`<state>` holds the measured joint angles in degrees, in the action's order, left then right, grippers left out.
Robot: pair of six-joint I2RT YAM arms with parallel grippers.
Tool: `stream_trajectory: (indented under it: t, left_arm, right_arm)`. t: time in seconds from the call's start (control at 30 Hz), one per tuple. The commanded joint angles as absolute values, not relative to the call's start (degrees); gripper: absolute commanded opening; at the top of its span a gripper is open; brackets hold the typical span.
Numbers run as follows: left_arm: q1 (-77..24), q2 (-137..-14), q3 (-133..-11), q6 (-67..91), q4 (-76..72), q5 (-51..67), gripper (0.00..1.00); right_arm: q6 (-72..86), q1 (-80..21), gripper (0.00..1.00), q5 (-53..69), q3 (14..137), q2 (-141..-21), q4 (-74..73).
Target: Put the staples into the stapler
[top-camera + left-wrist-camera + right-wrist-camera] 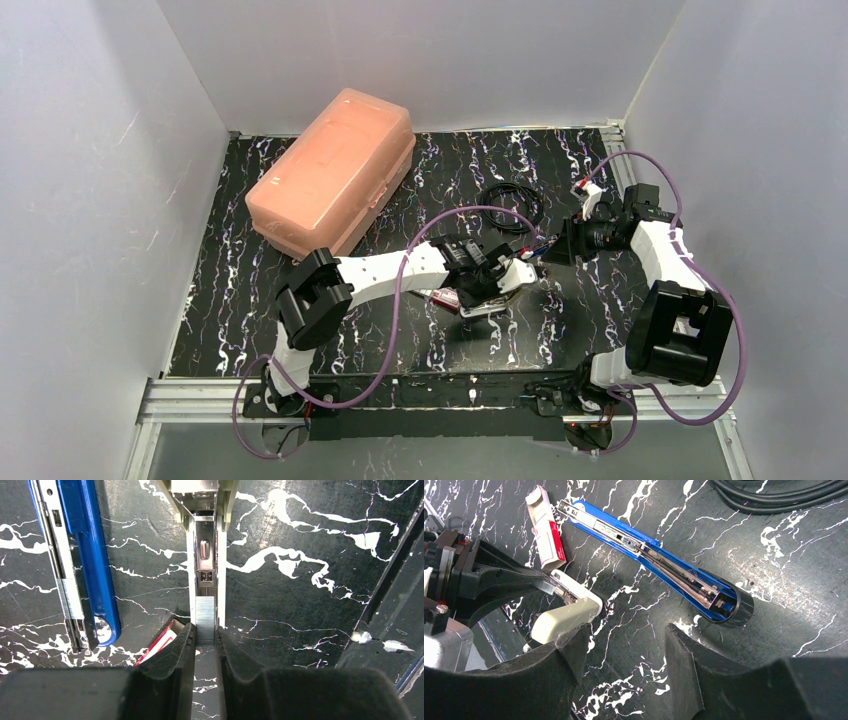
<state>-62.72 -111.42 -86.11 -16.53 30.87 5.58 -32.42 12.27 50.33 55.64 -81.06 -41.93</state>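
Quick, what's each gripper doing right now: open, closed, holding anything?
Left gripper: closed on a staple strip.
Right gripper: open, holding nothing.

A large salmon-pink plastic case (333,172) is seen at eleven o'clock on the black, white-veined table (230,300). A coiled black cable (512,205) is laid at two o'clock, well apart from it.

This is a robotics lab test cell: plain white panel walls (90,200) box in a black marble-patterned tabletop (470,165) beneath the fingers (704,675). At the table's near edge, an aluminium extrusion rail (190,400) carries two cabled robot arms (380,272).
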Motion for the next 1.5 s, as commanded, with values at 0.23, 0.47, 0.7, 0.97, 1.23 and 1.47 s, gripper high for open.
stream_trajectory:
  t: [0.23, 0.47, 0.7, 0.97, 1.23, 1.47]
  left_arm:
    - [-62.0, -112.6, -87.1, -17.1, 32.1, 6.8, 0.00]
    - [-61.9, -112.7, -87.4, -17.0, 32.2, 7.0, 0.00]
    - [-61.8, -112.9, -87.4, -17.2, 32.5, 7.3, 0.00]
    - [-61.8, -113.5, -87.9, -17.7, 33.0, 7.6, 0.00]
    - [-61.8, -114.1, -88.6, -18.0, 33.5, 7.6, 0.01]
    - [-61.8, -114.7, -89.0, -18.0, 33.9, 7.9, 0.02]
  right_arm:
    - [-33.6, 12.6, 0.64, 51.9, 57.1, -81.3, -42.6]
    - [-33.5, 12.6, 0.64, 52.0, 57.1, -81.3, -42.7]
    - [-33.6, 12.6, 0.64, 51.9, 57.1, -81.3, -42.7]
    - [-33.7, 12.7, 0.64, 51.9, 57.1, -81.3, -42.7]
    - [-33.7, 12.7, 0.64, 51.9, 57.1, -81.5, -42.7]
    - [-33.7, 12.7, 0.64, 51.8, 57.1, -81.6, -42.7]
